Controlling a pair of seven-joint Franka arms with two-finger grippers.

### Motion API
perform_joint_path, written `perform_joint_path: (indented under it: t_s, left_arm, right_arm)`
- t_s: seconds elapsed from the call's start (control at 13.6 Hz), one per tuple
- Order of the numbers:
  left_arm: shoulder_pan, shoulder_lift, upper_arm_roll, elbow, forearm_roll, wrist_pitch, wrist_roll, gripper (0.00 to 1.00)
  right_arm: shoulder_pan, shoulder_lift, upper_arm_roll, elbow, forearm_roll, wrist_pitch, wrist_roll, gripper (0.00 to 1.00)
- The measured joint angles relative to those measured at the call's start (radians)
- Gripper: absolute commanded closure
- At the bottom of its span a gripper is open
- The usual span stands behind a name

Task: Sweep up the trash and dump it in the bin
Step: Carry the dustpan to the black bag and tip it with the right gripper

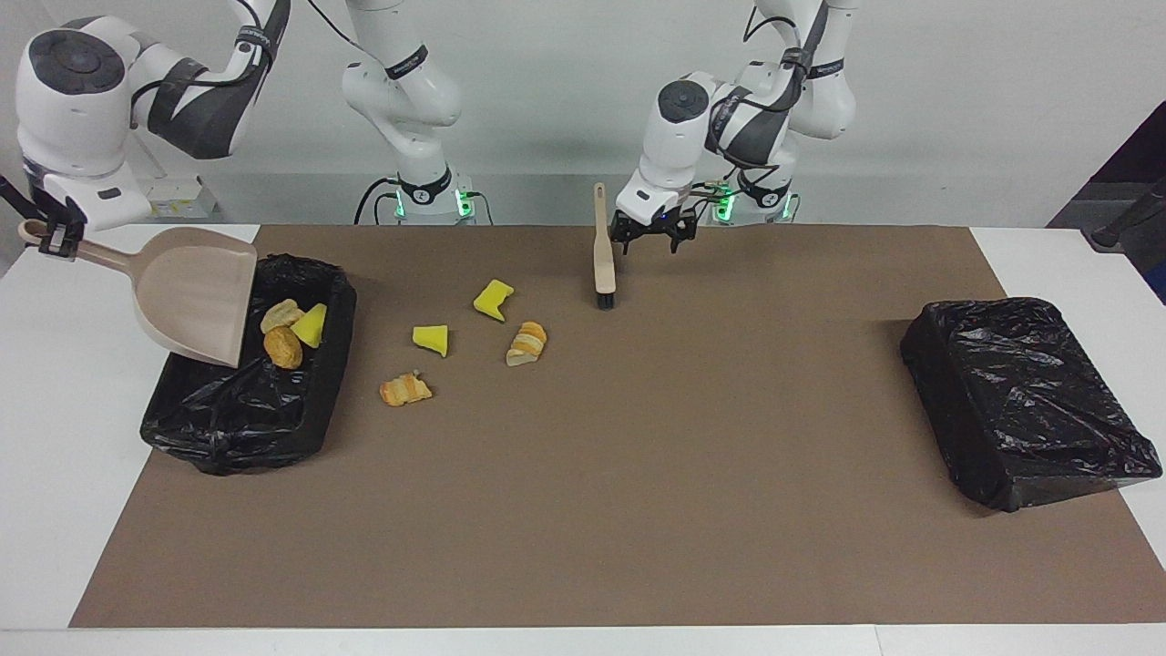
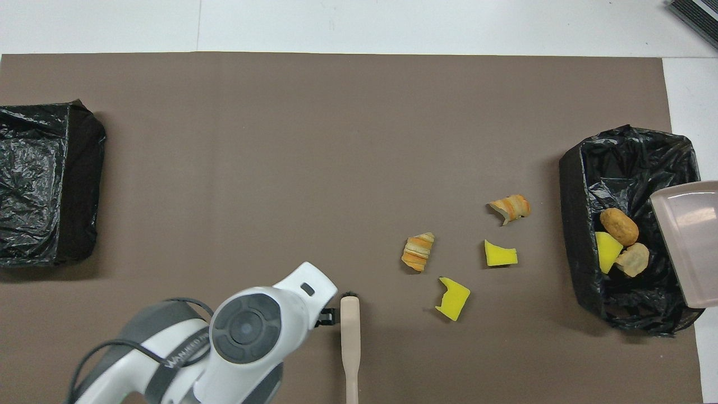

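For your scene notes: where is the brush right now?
The brush lies on the brown mat, close to the robots, beside the open left gripper, nothing holding it.

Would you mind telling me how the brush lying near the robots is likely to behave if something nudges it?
The brush lies on its bristles on the mat, with the open left gripper beside it and not gripping, so it would probably just slide or turn a little at a light nudge. Its straight beige handle looks stiff, so it should move as one piece, not bend.
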Motion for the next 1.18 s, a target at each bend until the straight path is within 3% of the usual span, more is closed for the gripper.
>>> perform_joint_path:
  t_s: [0.37, 0.81, 1.18]
  left_arm:
    - [0.249, -0.004, 0.002, 0.223, 0.019, -0.190, 0.280, 0.00]
    - [0.457, -0.007, 0.004, 0.476, 0.068, -0.413, 0.587, 0.00]
    - [0.511, 0.063, 0.005, 0.594, 0.104, -0.434, 0.663, 0.00]
  right_arm:
    - [0.028, -0.006, 0.013, 0.040, 0.241, -0.123, 0.085, 1.00]
    - [0.241, -0.006, 0.028, 0.040, 0.397, -0.272, 0.582, 1.00]
    - [0.425, -0.008, 0.034, 0.040, 0.521, -0.278, 1.067, 1.00]
